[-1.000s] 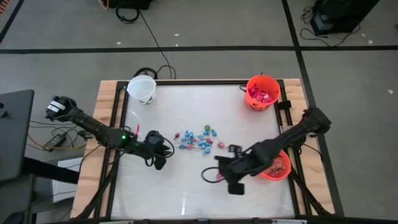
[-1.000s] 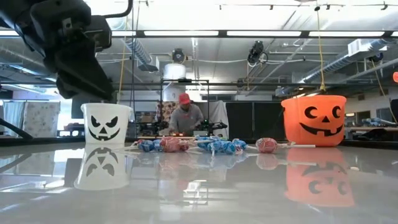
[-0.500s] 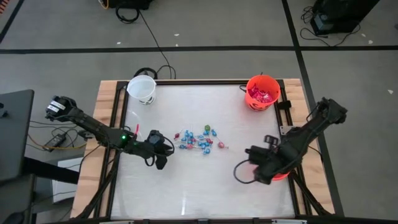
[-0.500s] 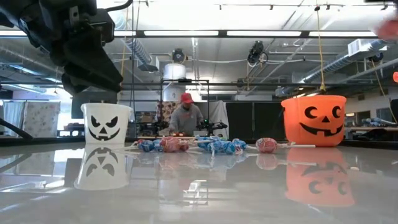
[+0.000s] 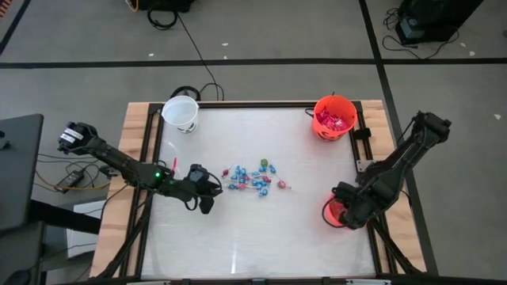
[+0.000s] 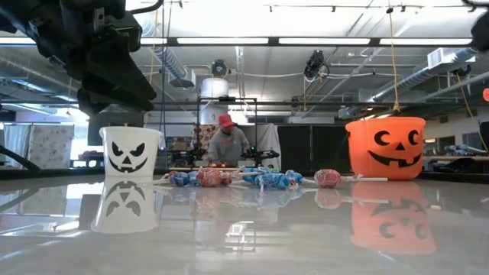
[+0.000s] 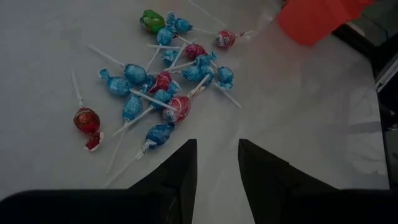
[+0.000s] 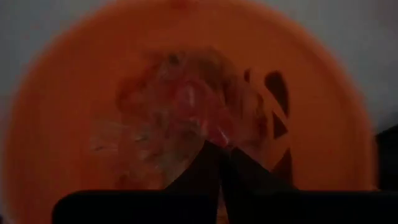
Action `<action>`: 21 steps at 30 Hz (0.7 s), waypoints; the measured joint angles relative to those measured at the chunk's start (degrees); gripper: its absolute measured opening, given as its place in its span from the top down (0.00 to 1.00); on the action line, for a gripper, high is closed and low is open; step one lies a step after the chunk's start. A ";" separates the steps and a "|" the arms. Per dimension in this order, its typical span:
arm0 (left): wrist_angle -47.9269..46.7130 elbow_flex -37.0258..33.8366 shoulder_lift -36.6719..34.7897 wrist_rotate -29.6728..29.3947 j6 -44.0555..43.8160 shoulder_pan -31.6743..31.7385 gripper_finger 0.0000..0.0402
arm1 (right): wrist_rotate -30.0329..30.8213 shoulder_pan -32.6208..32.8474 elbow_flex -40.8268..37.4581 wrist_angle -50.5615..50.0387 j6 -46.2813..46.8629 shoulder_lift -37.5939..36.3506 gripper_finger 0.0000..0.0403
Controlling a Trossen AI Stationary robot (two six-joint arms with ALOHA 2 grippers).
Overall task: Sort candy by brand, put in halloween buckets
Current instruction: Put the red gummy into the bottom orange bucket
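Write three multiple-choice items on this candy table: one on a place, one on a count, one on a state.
1. Where is the right claw?
A. Over the near orange bucket
B. Over the white bucket
C. Over the lollipop pile

2. How many buckets stand on the table?
A. Two
B. Three
C. Four

3. The left claw is:
A. Gripping a lollipop
B. Open, holding nothing
C. Inside a bucket

Answers: 1 A, its wrist view looks straight into orange; 2 B, two orange, including the far orange bucket, and one white; 3 B, a bare gap shows between its fingers.
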 joint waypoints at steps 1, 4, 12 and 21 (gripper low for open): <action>-0.02 0.00 0.00 0.00 -0.18 0.00 0.70 | -0.52 0.00 -1.46 1.39 0.00 -0.32 0.94; -0.02 0.00 0.00 0.00 -1.48 0.00 0.70 | -1.83 -0.02 -5.26 6.66 -0.39 -1.07 0.93; -0.05 0.00 0.00 0.04 -5.08 0.00 0.70 | -2.34 0.65 -4.11 7.59 -0.44 -2.20 0.85; -0.17 0.16 0.00 0.01 -8.38 0.00 0.70 | 11.01 1.38 8.50 -1.29 -0.42 -6.04 0.57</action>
